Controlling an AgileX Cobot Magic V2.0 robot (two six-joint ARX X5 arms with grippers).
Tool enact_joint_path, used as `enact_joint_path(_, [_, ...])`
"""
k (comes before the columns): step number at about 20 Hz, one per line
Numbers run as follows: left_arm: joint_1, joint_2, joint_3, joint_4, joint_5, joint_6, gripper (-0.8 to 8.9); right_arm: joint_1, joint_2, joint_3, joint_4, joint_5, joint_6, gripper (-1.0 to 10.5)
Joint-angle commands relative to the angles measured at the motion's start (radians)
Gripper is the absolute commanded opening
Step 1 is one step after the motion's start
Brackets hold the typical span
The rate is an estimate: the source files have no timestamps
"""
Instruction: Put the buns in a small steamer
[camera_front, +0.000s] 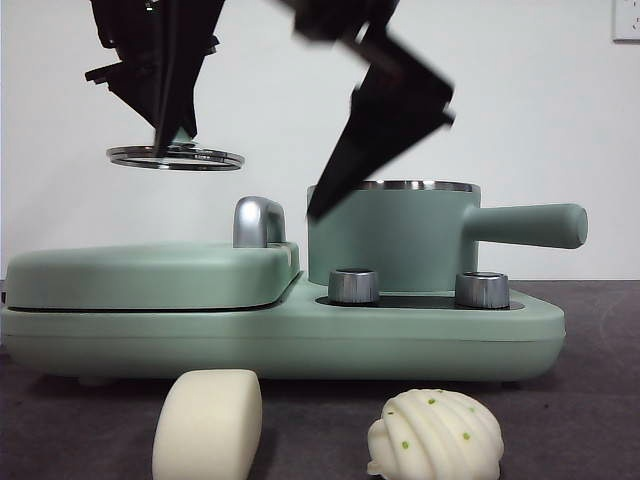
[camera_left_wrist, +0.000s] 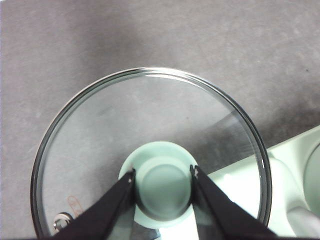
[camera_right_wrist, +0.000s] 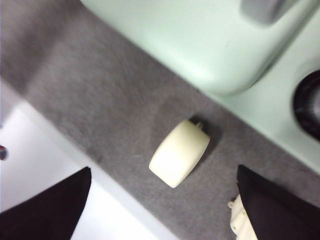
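The right pincer (camera_right_wrist: 165, 200) has its black jaws spread wide, hanging over the smooth cream-white oblong bun (camera_right_wrist: 179, 152), which lies on the grey surface (camera_right_wrist: 100, 100) in the middle of the right wrist frame. The white ridged shell-shaped bun with green specks (camera_front: 435, 435) sits just beside it, lower right in the front frame. Best bet here: drop straight down, straddle the oblong bun across its short width, and close gently so it doesn't squash. Upper left of the front frame, the left pincer (camera_left_wrist: 162, 175) is clamped on the green knob of the round glass lid (camera_left_wrist: 150, 125), holding it clear of the mint-green round steel-rimmed steamer pot (camera_front: 395, 240), so the pot is open.
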Motion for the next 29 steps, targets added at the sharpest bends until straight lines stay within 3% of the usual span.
enact_joint_path(1, [0.003,-0.001,0.044,0.016,0.001,-0.005,0.48,0.03,0.079,0.025,0.004,0.006,0.019,4.6])
enact_joint_path(9, [0.009,-0.001,0.044,0.017,0.002,-0.005,0.48,0.042,0.227,0.025,0.007,-0.005,0.005,4.0])
enact_joint_path(13, [0.013,-0.001,0.044,0.016,0.002,-0.005,0.48,0.042,0.255,0.025,0.024,-0.015,-0.014,2.9])
enact_joint_path(17, [0.013,-0.001,0.044,0.016,0.002,-0.005,0.48,0.04,0.287,0.025,0.04,-0.032,-0.018,2.8])
enact_joint_path(21, [0.016,-0.001,0.044,0.016,0.002,-0.01,0.48,0.04,0.298,0.025,0.044,-0.028,-0.018,1.2])
enact_joint_path(23, [0.019,-0.001,0.044,0.016,0.002,-0.027,0.48,0.04,0.298,0.029,0.047,-0.033,-0.017,1.2])
enact_joint_path(25, [0.022,-0.001,0.044,0.016,0.002,-0.027,0.48,0.019,0.296,0.075,-0.006,-0.069,-0.027,1.2])
enact_joint_path(29, [0.027,-0.001,0.044,0.016,0.002,-0.027,0.48,-0.042,0.296,0.304,-0.266,-0.08,-0.129,1.2])
